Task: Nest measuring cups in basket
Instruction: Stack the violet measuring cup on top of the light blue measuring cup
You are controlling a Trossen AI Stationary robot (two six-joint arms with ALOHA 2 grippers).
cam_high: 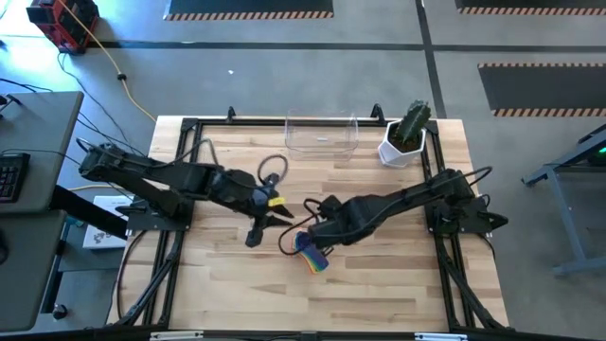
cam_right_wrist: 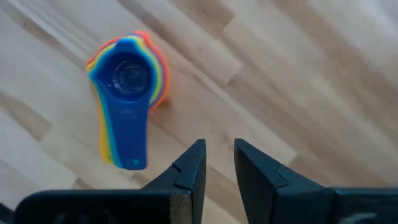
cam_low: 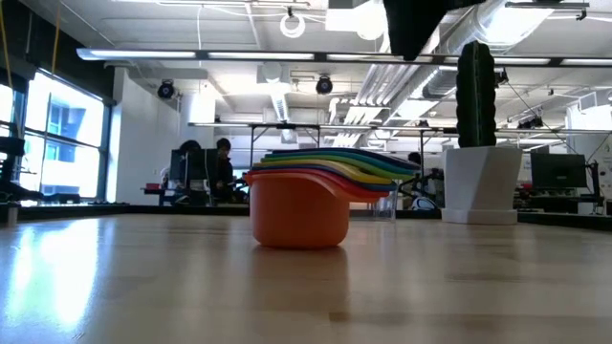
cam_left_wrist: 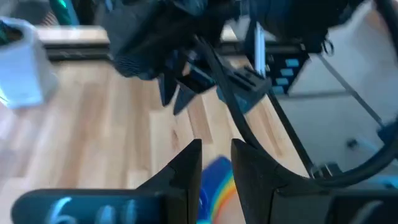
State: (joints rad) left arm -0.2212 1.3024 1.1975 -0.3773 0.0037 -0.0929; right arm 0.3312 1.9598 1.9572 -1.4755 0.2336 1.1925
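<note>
Right gripper point(cam_right_wrist: 216, 163) nearly closed, empty, above nested measuring cups point(cam_right_wrist: 127, 81) on table point(cam_right_wrist: 298, 74), blue innermost, low view shows orange outermost, left gripper point(cam_high: 258, 230) narrowly parted nearby, basket point(cam_high: 322, 134) apart.

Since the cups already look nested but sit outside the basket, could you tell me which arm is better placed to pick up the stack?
Probably the right. The right gripper hangs beside the stacked measuring cups, which show in its wrist view; the left gripper is farther off.

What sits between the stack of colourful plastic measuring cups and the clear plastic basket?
In the high view, the right gripper hangs between the stacked measuring cups and the clear basket; beyond it is bare wooden table.
</note>
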